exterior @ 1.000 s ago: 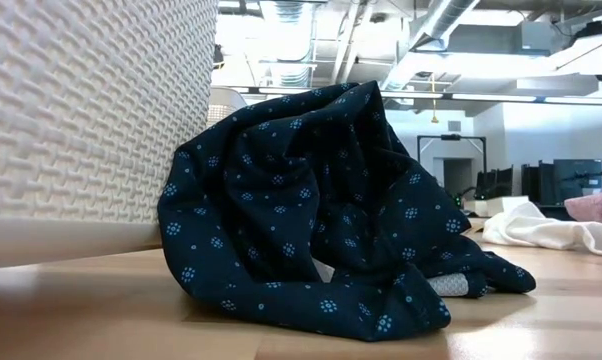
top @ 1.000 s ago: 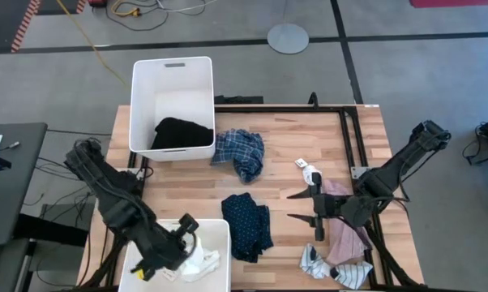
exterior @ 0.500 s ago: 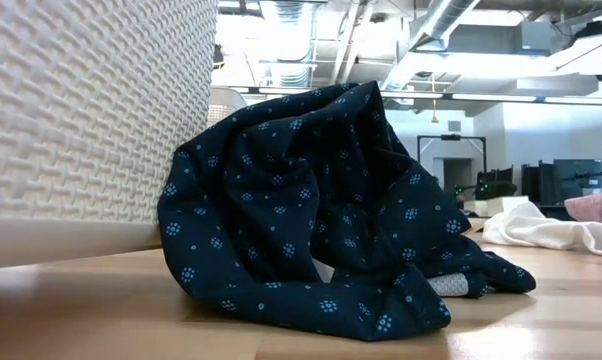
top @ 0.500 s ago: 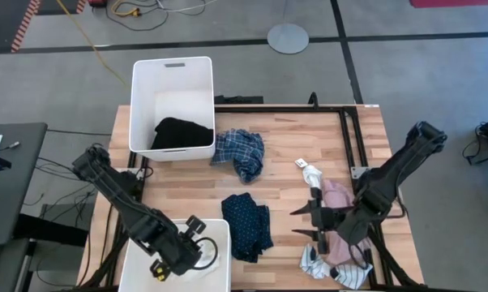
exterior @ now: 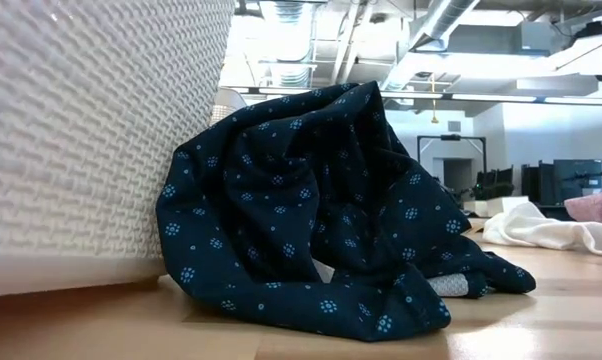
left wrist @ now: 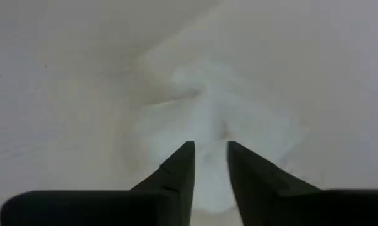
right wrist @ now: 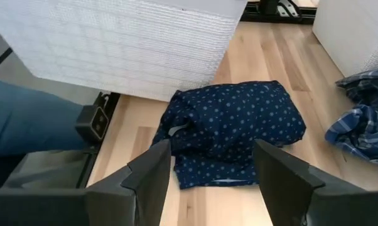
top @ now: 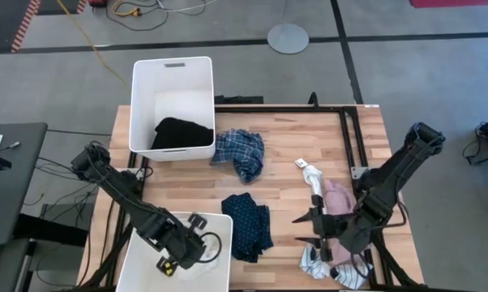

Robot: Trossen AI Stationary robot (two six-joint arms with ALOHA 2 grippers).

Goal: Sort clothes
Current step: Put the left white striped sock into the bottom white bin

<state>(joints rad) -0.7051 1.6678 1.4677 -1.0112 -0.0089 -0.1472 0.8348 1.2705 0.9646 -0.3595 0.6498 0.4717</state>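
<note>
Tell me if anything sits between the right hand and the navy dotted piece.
Nothing visible does. The right hand is open, facing the navy dotted piece across bare wooden table; the near white bin stands behind it.

The surface (top: 293, 174) looks like pale butcher-block wood, smooth with a soft sheen. Both bins are white plastic: the near one (exterior: 81, 130) has a rough waffle-textured wall, while the one at 11 o'clock (top: 173, 73) looks matt inside. The navy dotted piece (exterior: 311, 200) is soft, crumpled matt cloth, as is the blue plaid shirt (top: 240, 152).
</note>
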